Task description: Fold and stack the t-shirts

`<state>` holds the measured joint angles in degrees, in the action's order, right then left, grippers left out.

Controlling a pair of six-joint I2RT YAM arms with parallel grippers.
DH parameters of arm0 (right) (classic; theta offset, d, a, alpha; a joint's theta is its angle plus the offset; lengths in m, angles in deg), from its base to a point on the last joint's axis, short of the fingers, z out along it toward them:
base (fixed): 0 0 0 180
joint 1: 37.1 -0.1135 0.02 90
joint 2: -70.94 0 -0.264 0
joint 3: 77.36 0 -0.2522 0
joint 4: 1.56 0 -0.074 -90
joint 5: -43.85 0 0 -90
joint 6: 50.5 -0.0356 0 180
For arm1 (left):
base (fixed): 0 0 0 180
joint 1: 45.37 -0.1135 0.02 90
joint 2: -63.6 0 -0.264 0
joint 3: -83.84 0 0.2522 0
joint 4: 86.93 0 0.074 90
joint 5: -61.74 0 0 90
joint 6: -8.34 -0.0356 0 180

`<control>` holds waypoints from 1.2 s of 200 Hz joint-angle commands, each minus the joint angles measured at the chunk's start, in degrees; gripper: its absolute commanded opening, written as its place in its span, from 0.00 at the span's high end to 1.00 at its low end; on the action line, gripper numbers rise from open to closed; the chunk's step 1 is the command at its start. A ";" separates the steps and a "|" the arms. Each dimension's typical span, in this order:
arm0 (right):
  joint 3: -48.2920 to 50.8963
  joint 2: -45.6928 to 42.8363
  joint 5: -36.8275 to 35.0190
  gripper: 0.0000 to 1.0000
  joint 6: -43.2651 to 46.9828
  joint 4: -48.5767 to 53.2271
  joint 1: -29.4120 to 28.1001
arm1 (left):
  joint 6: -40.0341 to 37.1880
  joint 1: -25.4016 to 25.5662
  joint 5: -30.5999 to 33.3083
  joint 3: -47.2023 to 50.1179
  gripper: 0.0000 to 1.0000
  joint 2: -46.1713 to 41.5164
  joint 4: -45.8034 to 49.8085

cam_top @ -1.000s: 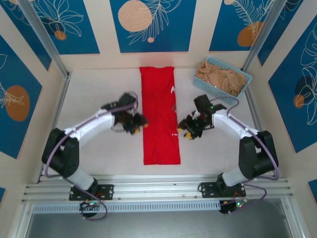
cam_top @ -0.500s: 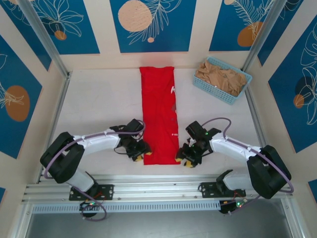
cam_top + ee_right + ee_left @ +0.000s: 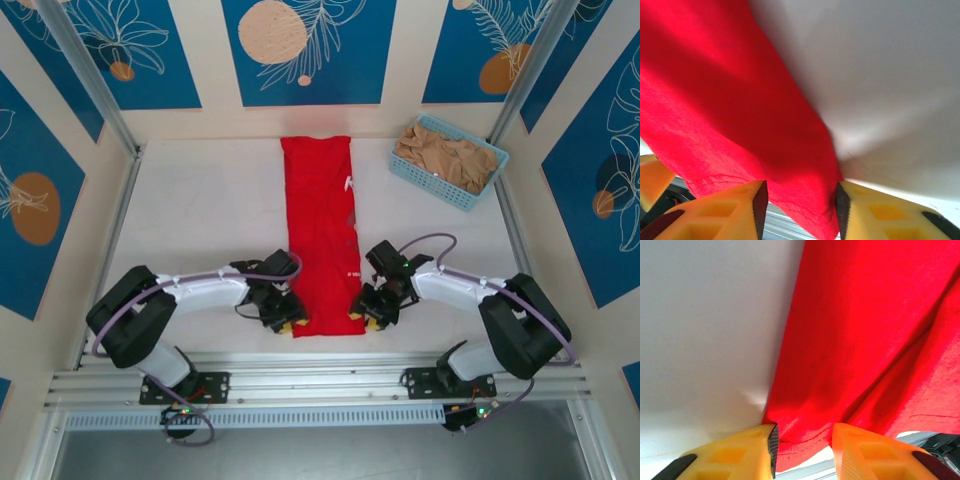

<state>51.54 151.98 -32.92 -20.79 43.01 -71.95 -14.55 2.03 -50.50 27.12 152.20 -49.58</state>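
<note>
Red cotton t-shirt (image 3: 322, 235), folded to a long strip, lies down the middle of the white table (image 3: 200, 220), collar end by the back wall, hem end nearest the arm bases. It hasn't shifted.

Diff vs a sec ago: both grippers stood halfway up the strip, one each side and clear of it. Half a sec ago they'd dropped to the near end. Now they're tucked in on the two hem corners, left gripper (image 3: 288, 318) at the left corner, right gripper (image 3: 368, 315) at the right.

Left wrist cam: left gripper (image 3: 802, 437) has its yellow fingers (image 3: 740, 452) part spread, the hem corner lying in the gap, not nipped. Right wrist cam, same: right gripper (image 3: 801, 192) jaws apart, red corner between them.

Count: 1 red shirt, 2 grippers, 1 light blue plastic lattice basket (image 3: 432, 182) at the far right corner, well apart from the shirt. Crumpled tan-beige shirts (image 3: 445, 155) heaped in it; can't tell how many.
</note>
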 commanded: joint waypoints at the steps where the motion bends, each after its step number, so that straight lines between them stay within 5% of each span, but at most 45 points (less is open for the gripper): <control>1: -1.35 1.85 -0.14 0.66 -0.27 0.23 -0.65 | 0.58 1.11 1.85 -0.84 0.67 0.92 4.16; 92: -1.94 -1.14 -4.93 0.75 -1.32 8.84 -3.96 | 0.39 1.53 4.91 -1.86 0.93 -0.85 6.42; 106: -2.14 -1.47 -5.47 0.72 -1.28 9.80 -4.58 | 0.11 1.63 5.60 -1.95 0.91 -2.54 8.50; 125: -2.34 -1.52 -5.99 0.69 -1.34 10.23 -5.18 | 0.17 1.65 5.63 -1.46 0.69 -4.59 11.75; 146: -2.47 -0.56 -6.36 0.67 -1.16 9.75 -5.40 | 0.75 1.89 4.12 0.00 0.61 -5.50 12.74; 195: -3.88 3.40 -7.05 0.69 -0.18 8.72 -6.30 | 5.63 4.73 3.01 0.06 0.58 -3.05 5.84; 240: -3.68 5.11 -7.64 0.80 0.20 7.85 -6.62 | 7.21 6.66 4.59 -3.36 0.58 0.77 3.95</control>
<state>48.48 155.74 -39.52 -21.08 51.66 -77.99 -10.02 7.51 -46.61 26.33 151.23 -43.52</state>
